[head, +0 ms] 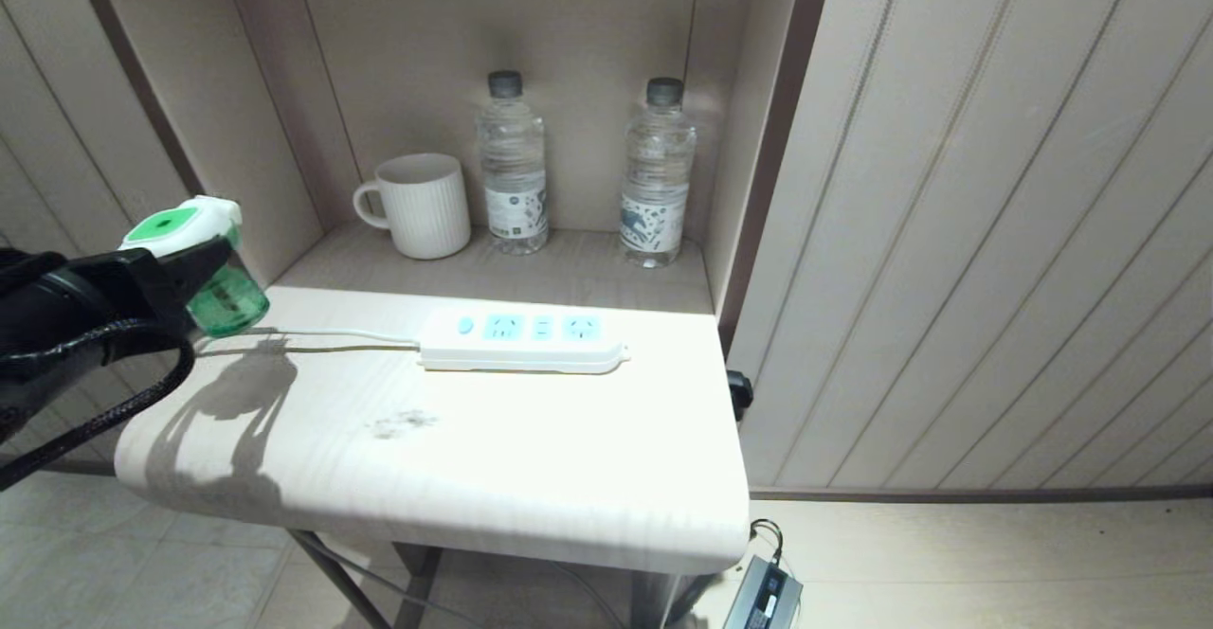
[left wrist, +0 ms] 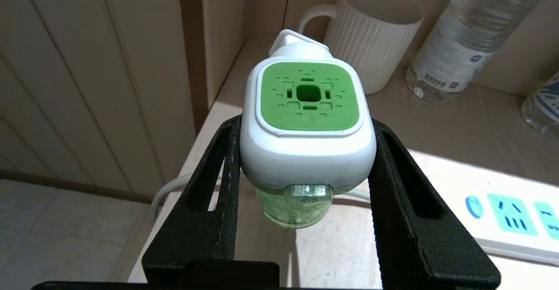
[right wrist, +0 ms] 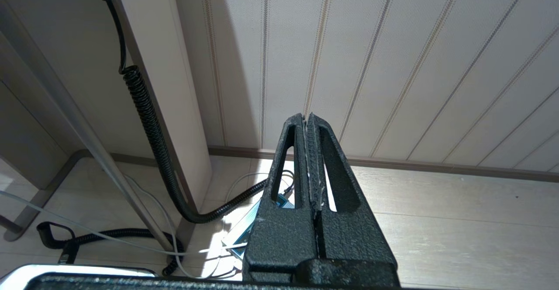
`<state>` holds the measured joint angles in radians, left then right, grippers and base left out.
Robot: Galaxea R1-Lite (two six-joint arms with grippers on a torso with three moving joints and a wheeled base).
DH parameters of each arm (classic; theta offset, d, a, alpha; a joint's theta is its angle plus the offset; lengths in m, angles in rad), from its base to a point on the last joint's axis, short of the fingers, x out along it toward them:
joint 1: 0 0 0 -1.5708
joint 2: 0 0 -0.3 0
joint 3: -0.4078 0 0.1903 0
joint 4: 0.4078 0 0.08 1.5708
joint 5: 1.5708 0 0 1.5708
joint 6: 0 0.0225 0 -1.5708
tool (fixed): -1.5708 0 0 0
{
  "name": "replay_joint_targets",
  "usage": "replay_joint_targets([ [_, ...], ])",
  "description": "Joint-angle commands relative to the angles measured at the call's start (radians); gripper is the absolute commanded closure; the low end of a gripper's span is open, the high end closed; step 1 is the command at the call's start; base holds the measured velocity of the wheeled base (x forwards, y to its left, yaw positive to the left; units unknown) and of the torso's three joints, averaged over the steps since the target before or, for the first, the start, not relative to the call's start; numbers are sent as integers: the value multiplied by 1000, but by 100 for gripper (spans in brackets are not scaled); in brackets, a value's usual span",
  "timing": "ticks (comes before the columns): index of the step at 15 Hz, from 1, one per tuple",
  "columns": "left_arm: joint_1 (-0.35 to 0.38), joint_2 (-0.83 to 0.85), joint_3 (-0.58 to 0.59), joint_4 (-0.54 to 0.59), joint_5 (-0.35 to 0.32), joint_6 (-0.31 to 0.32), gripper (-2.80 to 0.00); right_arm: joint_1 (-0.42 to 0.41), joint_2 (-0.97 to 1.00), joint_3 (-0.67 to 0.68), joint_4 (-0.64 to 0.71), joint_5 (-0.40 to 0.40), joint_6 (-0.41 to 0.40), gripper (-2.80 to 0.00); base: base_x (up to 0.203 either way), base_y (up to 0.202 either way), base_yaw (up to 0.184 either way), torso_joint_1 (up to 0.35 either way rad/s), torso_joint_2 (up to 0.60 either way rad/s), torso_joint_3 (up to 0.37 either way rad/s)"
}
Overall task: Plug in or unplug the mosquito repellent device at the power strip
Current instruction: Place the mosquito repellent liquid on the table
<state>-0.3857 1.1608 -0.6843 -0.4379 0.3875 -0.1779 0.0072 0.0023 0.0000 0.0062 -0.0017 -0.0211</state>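
Observation:
The mosquito repellent device [head: 194, 250] has a white body, a green top panel and a translucent green bottle underneath. My left gripper [head: 190, 264] is shut on it and holds it in the air above the table's left end. In the left wrist view the device [left wrist: 308, 124] sits clamped between both black fingers [left wrist: 218, 181]. The power strip [head: 521, 338] lies flat on the white table [head: 455, 458], to the right of the device, with its light blue sockets free and its white cord running left. My right gripper [right wrist: 307, 122] hangs parked low beside the wall, shut and empty.
A white ribbed mug [head: 424, 205] and two clear water bottles [head: 513, 163] [head: 655, 172] stand in the alcove behind the strip. Panelled walls close in on both sides. Cables and a small box [head: 763, 596] lie on the floor under the table's right corner.

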Motion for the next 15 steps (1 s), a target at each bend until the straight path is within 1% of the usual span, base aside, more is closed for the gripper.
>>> replay_joint_targets([
  [1, 0, 107, -29, -13, 1, -6, 0, 0, 2, 0, 0, 0, 0, 0, 0, 0, 0, 0, 0, 0],
  [3, 1, 191, -48, -54, 3, -19, 0, 0, 2, 0, 0, 0, 1, 0, 0, 0, 0, 0, 0, 0],
  [5, 1, 240, -58, -85, 7, -23, 0, 0, 2, 0, 0, 0, 1, 0, 0, 0, 0, 0, 0, 0],
  [9, 6, 337, -88, -114, 6, -21, 0, 1, 2, 0, 0, 0, 1, 0, 0, 0, 0, 0, 0, 0],
  [11, 7, 359, -95, -146, 8, -19, 0, 0, 2, 0, 0, 0, 1, 0, 0, 0, 0, 0, 0, 0],
  [15, 10, 372, -103, -153, 8, -18, 0, 0, 2, 0, 0, 0, 1, 0, 0, 0, 0, 0, 0, 0],
])
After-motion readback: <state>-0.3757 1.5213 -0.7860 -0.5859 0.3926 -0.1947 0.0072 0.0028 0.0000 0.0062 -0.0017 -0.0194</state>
